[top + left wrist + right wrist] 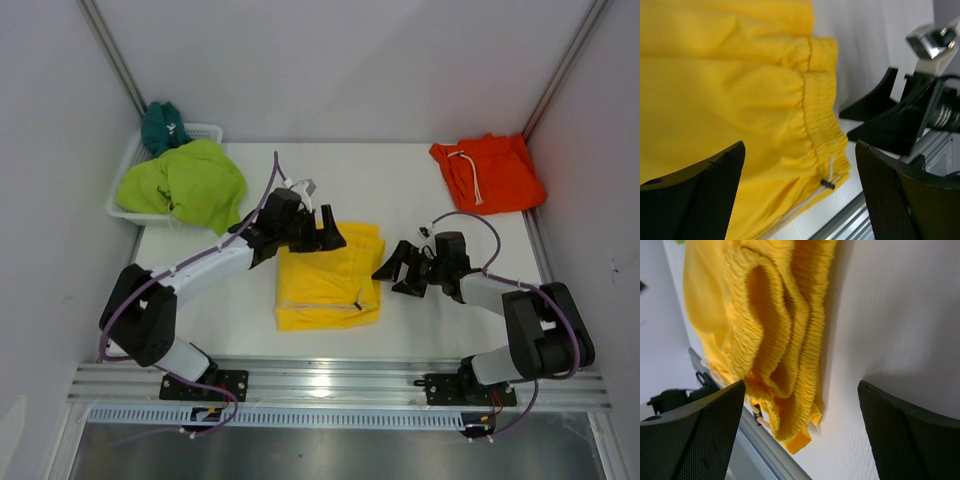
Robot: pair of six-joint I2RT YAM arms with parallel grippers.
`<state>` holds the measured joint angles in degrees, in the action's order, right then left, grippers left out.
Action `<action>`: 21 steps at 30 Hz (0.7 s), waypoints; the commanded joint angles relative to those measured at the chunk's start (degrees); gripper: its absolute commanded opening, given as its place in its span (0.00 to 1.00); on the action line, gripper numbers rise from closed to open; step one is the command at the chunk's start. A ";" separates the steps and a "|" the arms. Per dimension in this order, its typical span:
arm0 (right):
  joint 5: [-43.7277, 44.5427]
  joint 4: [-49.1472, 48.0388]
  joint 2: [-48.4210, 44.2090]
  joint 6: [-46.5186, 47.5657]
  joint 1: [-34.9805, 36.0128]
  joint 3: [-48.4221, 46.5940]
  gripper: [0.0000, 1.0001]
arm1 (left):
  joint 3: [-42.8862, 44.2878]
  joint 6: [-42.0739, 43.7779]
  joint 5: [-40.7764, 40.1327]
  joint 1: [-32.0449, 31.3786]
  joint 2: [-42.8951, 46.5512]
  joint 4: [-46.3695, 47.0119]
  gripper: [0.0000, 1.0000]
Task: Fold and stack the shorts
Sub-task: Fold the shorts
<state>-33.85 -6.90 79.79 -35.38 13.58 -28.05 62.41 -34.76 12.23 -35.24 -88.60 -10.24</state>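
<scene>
A white worktop [400,190] walled by pale panels carries four pairs of shorts. One pair, the yellow shorts [325,285], lies folded into a rough square at the middle of the worktop, near the front edge. One pair, the orange shorts [495,175], lies flat in the far right corner, its white drawstring [468,172] trailing over the fabric. One lime-green pair [185,185] is draped across the single white basket [207,130] at the far left, spilling onto the worktop, and one teal pair [160,125] sits bunched at the basket's far end.

Two arms reach in. The left claw [325,230] hangs over the far edge of the yellow shorts, spread wide, with nothing between its fingers [715,190]. The right claw [397,272] stands just beside the right edge of the yellow shorts, also spread wide and holding nothing; its camera looks at the gathered elastic waistband [785,330], layered in folds.
</scene>
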 commanded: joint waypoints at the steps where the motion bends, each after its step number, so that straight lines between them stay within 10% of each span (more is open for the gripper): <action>1: -5.70 -7.60 5.36 1.10 -0.22 -3.06 0.97 | -8.16 -4.69 0.52 -0.79 6.23 5.75 0.92; 21: -4.91 -19.91 19.07 -4.61 5.74 -3.32 1.00 | -23.56 -6.99 -0.72 -4.22 7.22 17.88 0.89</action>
<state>-41.04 -28.42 95.02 -40.58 17.89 -31.44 37.58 -41.63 11.00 -38.81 -80.60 2.63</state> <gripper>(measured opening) 0.991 0.888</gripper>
